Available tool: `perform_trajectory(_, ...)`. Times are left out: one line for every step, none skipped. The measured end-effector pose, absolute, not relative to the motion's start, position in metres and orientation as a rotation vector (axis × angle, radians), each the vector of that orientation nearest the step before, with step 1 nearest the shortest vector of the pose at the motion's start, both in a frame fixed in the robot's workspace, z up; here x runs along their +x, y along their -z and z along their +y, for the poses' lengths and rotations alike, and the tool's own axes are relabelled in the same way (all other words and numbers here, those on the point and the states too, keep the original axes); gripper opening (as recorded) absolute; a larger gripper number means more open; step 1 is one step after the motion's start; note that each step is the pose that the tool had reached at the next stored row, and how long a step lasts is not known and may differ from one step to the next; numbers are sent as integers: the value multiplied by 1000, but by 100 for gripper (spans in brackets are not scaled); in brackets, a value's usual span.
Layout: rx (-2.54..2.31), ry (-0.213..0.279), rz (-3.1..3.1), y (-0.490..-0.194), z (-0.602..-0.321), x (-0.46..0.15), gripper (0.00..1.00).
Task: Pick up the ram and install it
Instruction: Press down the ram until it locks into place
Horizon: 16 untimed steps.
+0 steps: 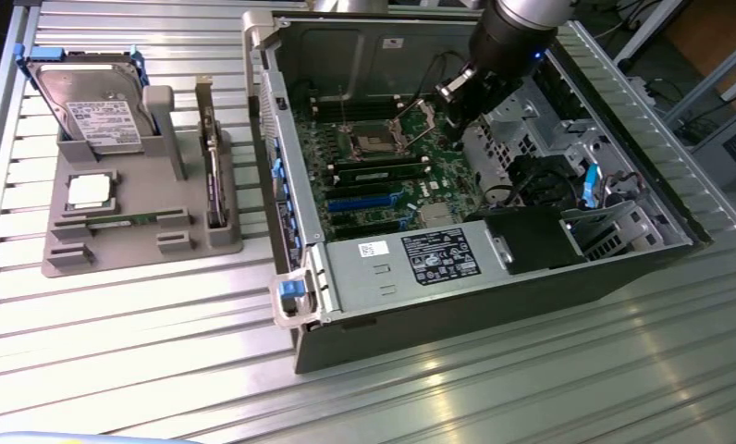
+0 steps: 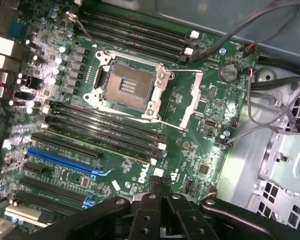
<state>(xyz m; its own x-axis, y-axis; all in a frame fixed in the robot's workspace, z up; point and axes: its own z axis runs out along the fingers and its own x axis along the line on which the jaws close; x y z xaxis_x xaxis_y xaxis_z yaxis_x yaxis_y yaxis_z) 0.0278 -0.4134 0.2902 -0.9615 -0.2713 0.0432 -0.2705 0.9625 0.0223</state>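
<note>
Slatted table [image 1: 121,370]: PC case [image 1: 492,287], parts holder [image 1: 79,250].

Open PC case [image 1: 381,268], hard drive [image 1: 93,106] on grey holder [image 1: 134,236] (w/ CPU chip [image 1: 90,190]).

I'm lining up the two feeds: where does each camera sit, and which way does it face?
Exterior view: high off the arm, looking down on the open computer case, parts holder and the arm's gripper.
Wrist view: on the wrist, looking down at the motherboard; shut jaws show.
Shared: the empty processor socket.
</note>
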Motion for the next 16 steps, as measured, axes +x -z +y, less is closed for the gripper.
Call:
perform_trajectory(394, 26, -3071, -290, -413, 28, 10)
perform_trajectory(371, 26, -3074, -290, -413, 28, 10)
perform_trajectory(334, 27, -3078, -290, -413, 28, 10)
perform_trajectory(287, 28, -3083, -290, -413, 27, 10)
perform_trajectory(246, 29, -3087, -290, -413, 27, 10)
perform_trajectory(218, 30, -3089, -290, -413, 27, 10)
perform_trajectory(188, 31, -3091, -290, -413, 27, 10)
perform_trajectory(174, 31, -3092, -290, -413, 27, 10)
perform_trajectory(156, 31, -3093, -290, -413, 27, 10)
perform_trajectory(126, 32, -3095, -290, -413, 27, 10)
perform_trajectory(96, 33, -3096, -290, -413, 27, 10)
perform_trajectory(76, 33, -3097, -290, -413, 27, 10)
perform_trajectory(56, 33, -3097, -290, -413, 27, 10)
perform_trajectory(24, 34, -3098, -290, -413, 27, 10)
perform_trajectory(2, 35, -3098, -290, -413, 27, 10)
perform_trajectory(-14, 35, -3098, -290, -413, 27, 10)
